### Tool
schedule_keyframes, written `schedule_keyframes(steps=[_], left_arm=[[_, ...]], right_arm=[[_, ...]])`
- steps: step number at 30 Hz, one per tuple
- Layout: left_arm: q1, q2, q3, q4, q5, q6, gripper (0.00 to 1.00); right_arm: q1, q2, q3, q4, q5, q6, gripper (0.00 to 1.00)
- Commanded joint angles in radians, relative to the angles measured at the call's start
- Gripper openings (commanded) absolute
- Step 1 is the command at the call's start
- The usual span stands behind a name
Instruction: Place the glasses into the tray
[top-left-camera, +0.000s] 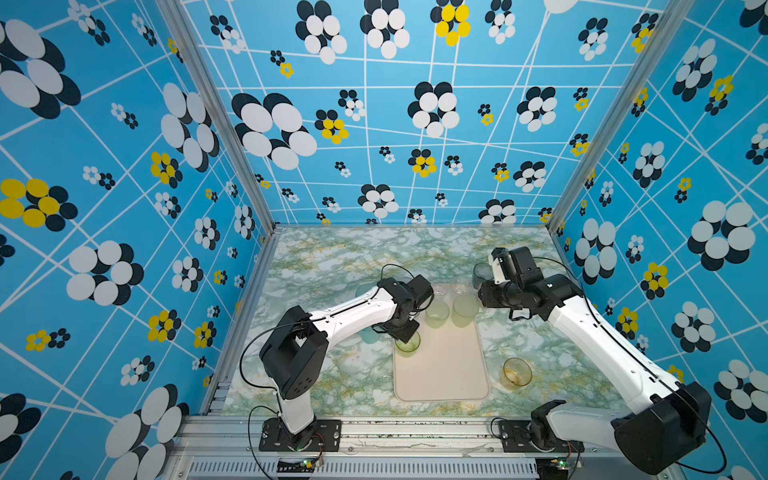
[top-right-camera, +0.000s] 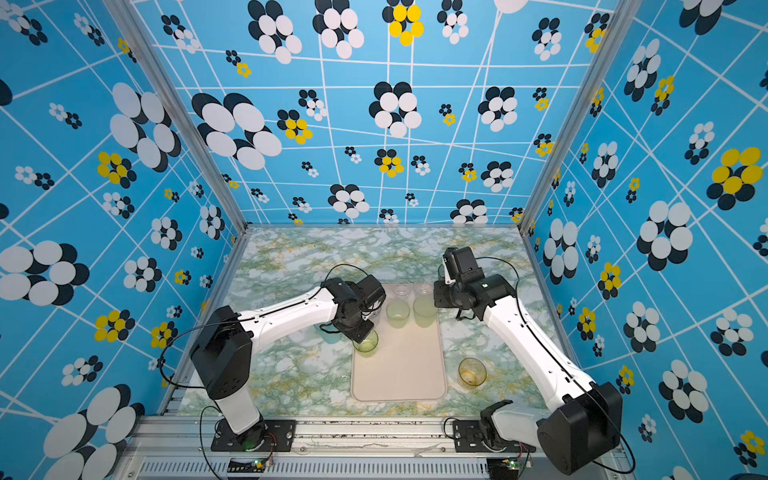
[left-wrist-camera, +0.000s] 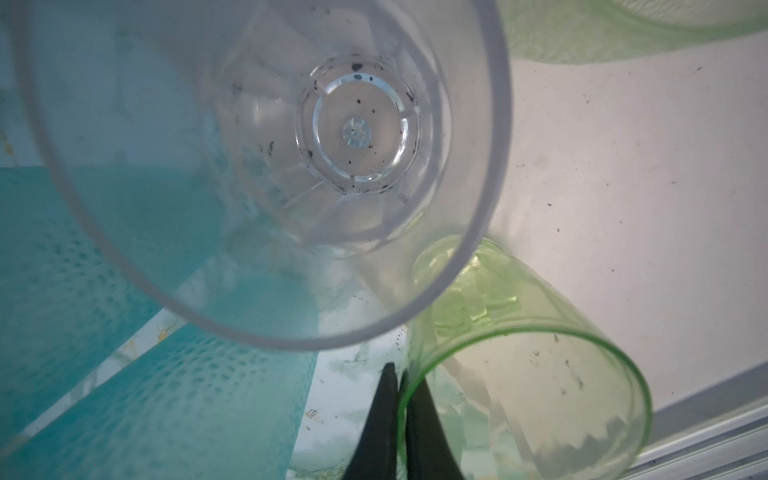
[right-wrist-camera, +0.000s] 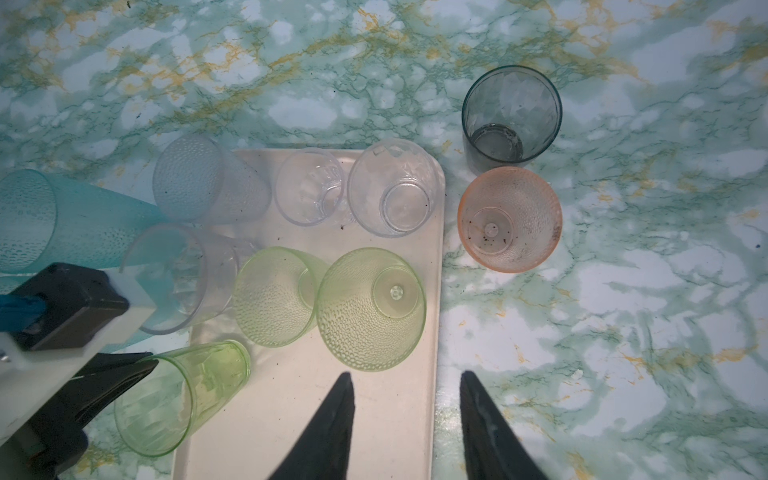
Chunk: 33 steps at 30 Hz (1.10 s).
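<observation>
1. Your left arm (top-left-camera: 353, 311) reaches from the near left corner over to the left side of the tray (top-left-camera: 444, 374). Its wrist bends down.
2. Your left claw (left-wrist-camera: 401, 376) is pinched tight on the wall of the lime glass (top-left-camera: 408, 344). One finger is inside the glass and one is outside.
3. The lime glass is at the tray's left rim. You cannot tell if its bottom touches the tray.
4. Your right arm (top-left-camera: 582, 324) goes up the right side and folds back toward the tray's far right corner.
5. Your right claw (right-wrist-camera: 406, 374) is partly open and has nothing in it. It hangs over the tray's right rim.
6. Two pale green glasses (top-left-camera: 437, 313) and four clear glasses (right-wrist-camera: 395, 187) stand at the far end of the tray.
7. The amber glass (top-left-camera: 516, 372), pink glass (right-wrist-camera: 510, 220) and grey glass (right-wrist-camera: 511, 112) stand on the table (top-left-camera: 332, 270), right of the tray.
</observation>
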Motion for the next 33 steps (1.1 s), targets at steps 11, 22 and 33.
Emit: schedule_keyframes(steps=[11, 22, 33], left_arm=[[0.01, -0.027, 0.053, -0.009, -0.018, 0.024, 0.27], [-0.082, -0.247, 0.113, 0.128, -0.018, 0.016, 0.24], [-0.297, 0.118, 0.37, 0.288, 0.242, 0.046, 0.23]], right_arm=[[-0.005, 0.034, 0.04, -0.021, 0.01, -0.013, 0.44], [-0.188, -0.032, -0.047, 0.048, -0.053, 0.048, 0.45], [-0.422, -0.067, -0.113, 0.033, -0.07, 0.055, 0.46]])
